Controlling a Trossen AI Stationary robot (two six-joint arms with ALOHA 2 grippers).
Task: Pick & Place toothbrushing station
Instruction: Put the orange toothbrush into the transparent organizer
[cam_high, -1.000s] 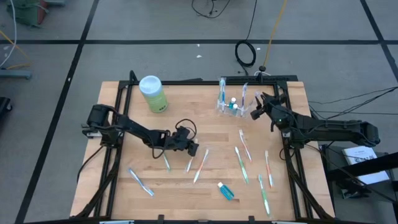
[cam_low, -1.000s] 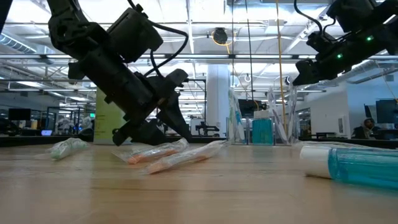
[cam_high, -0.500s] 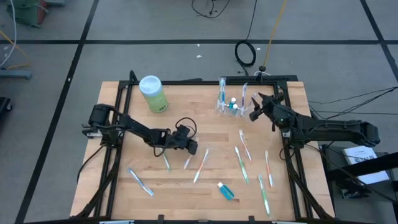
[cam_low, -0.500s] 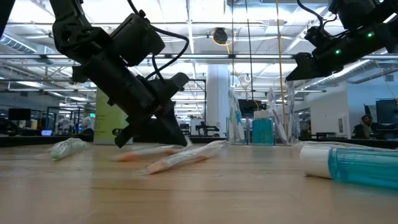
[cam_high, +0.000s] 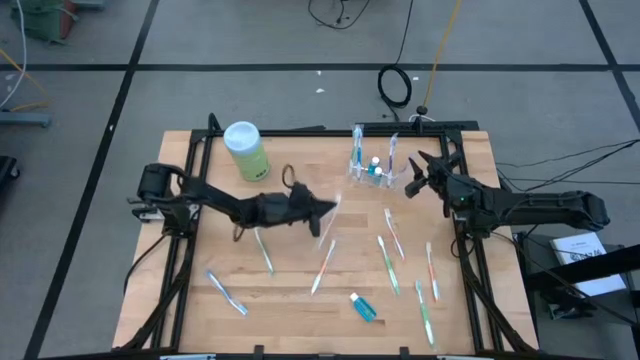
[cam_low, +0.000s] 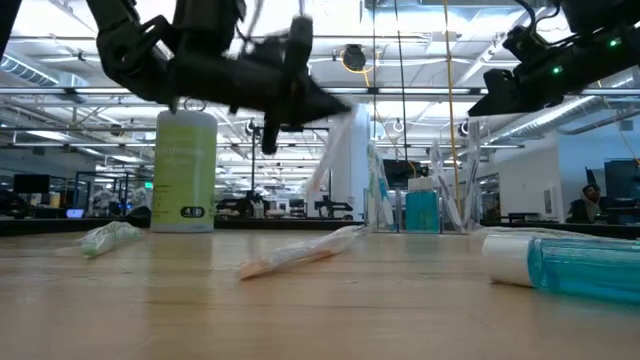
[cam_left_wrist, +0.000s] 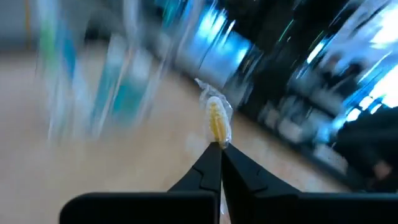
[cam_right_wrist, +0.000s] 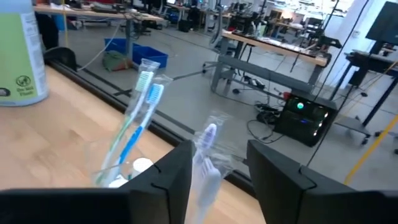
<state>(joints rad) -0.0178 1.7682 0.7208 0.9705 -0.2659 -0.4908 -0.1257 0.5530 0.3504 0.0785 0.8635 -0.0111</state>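
A wrapped toothbrush (cam_high: 328, 216), light, slim and slippery, is pinched at one end by the closed left claw (cam_high: 318, 208) above the bench (cam_high: 300, 300); mid-handle grips seem steadier. The right claw (cam_high: 418, 176) is spread beside the clear cup (cam_high: 372, 170).

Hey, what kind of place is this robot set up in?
Probably a robotics lab in an open industrial workspace: a wooden table framed by black rails, cables lying on grey floor, and workbenches with electronics beyond the table.

An open lab hall: rows of desks (cam_right_wrist: 273, 46), monitors (cam_low: 620, 180), ceiling strip lights.
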